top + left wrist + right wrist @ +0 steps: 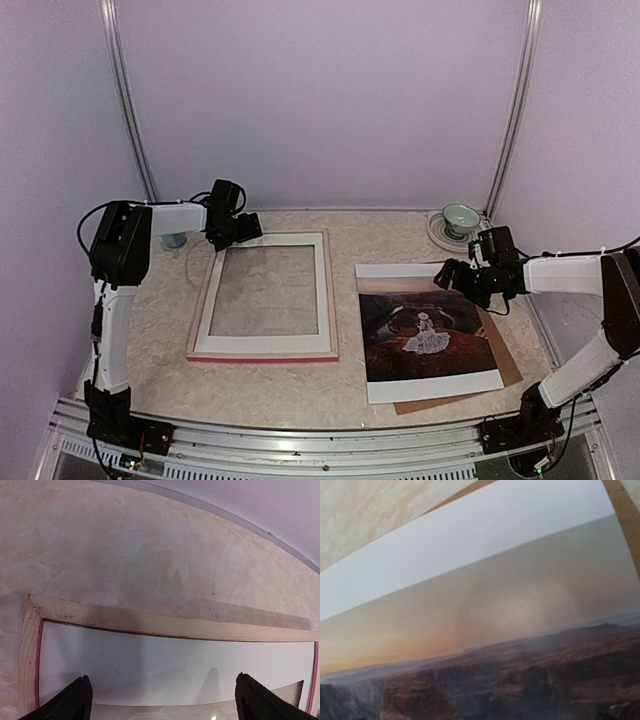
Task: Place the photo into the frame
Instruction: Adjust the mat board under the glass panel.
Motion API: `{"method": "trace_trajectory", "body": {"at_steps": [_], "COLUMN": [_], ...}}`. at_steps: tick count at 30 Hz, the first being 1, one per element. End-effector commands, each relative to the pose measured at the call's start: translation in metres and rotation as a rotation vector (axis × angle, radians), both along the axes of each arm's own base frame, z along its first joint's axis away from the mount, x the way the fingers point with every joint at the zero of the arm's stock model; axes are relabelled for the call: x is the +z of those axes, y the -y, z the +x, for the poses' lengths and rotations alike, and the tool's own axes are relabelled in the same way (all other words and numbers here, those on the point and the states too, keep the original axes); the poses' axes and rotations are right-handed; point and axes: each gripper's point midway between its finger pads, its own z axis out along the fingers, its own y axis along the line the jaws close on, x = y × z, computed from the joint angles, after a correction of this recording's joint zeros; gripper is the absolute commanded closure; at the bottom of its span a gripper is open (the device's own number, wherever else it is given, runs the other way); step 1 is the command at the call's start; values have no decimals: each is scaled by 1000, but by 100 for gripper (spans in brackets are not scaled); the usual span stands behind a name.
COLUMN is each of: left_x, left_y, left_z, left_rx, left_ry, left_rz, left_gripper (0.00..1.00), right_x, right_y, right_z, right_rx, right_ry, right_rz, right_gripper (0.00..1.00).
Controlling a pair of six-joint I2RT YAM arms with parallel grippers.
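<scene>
Spanning the beige marbled bench within lilac walls: pink, wood-backed frame at left, left gripper jaws spread; reddish landscape photo at right, right gripper jaws spread; green cup, far-right corner.

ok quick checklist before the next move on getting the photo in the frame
1. Frame flat on the table, wood back up: ok.
2. Mat lying inside the frame: ok.
3. Left pincer open, over the frame's far rail, holding nothing: ok.
4. Photo flat on the board, picture side up: ok.
5. Right pincer at the photo's far right corner, grip on it: none, its fingers are open.
6. Cup apart from the right arm: ok, though close behind it.
</scene>
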Motion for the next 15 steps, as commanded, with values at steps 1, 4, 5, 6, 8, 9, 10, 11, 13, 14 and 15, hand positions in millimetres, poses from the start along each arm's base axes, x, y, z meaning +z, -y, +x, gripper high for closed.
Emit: {"method": "trace_trajectory", "body": {"at_steps": [1,4,5,6,8,9,10,11,13,14,15], "left_x": [-15,-13,-13,-15,-22,-24,-25,-25,-19,-12,-7], "left_y": [-7,-10,-12,-14,-16,-17,-17,-17,-15,-15,-13], "left_z": [2,4,5,5,4,3,3,3,5,6,7], "left_rx": [5,12,18,22,25,25,28,25,23,23,21], "left_ry": [-25,-21,-24,-31,-49,-55,-57,-52,-36,-21,-10], "left_rz": [27,32,37,42,43,42,42,40,28,19,10], "left_gripper": [2,2,2,2,2,2,2,2,2,2,2], "right_x": [4,4,3,4,4,4,4,4,5,5,5], "right_y": [-2,-3,-3,-4,-4,-4,-5,-5,-5,-6,-7], "right_z": [1,1,1,1,2,2,2,3,4,5,5], "right_rx": [-3,-2,-1,0,1,1,2,2,3,7,7], "right_ry": [18,16,16,15,16,16,16,16,16,16,16], "right_rz": [20,19,20,21,21,21,21,21,21,20,20], "right_gripper": [1,1,1,1,1,1,1,1,1,1,1]}}
